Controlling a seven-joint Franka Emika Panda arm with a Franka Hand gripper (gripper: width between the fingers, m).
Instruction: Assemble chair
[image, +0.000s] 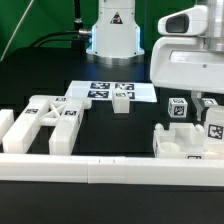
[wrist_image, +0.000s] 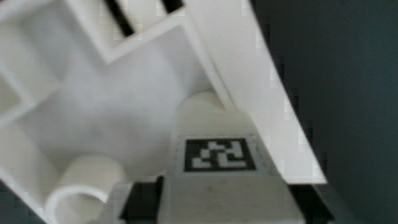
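The chair is in loose white tagged pieces. In the wrist view my gripper (wrist_image: 222, 202) has its black fingers (wrist_image: 146, 203) pressed on both sides of a white tagged piece (wrist_image: 222, 150), so it is shut on it. A long white bar (wrist_image: 231, 60) runs on from that piece, with a round peg (wrist_image: 80, 188) beside it. In the exterior view the gripper (image: 208, 104) hangs at the right, over an upright tagged piece (image: 213, 128) and a low white part (image: 183, 143). A cut-out frame (image: 50, 122) lies at the left, and a tagged block (image: 178, 108) stands mid-right.
The marker board (image: 98, 88) lies at the back centre with a small white block (image: 122, 101) at its front edge. A long white border rail (image: 110, 168) runs across the front. The robot base (image: 112, 35) stands behind the board.
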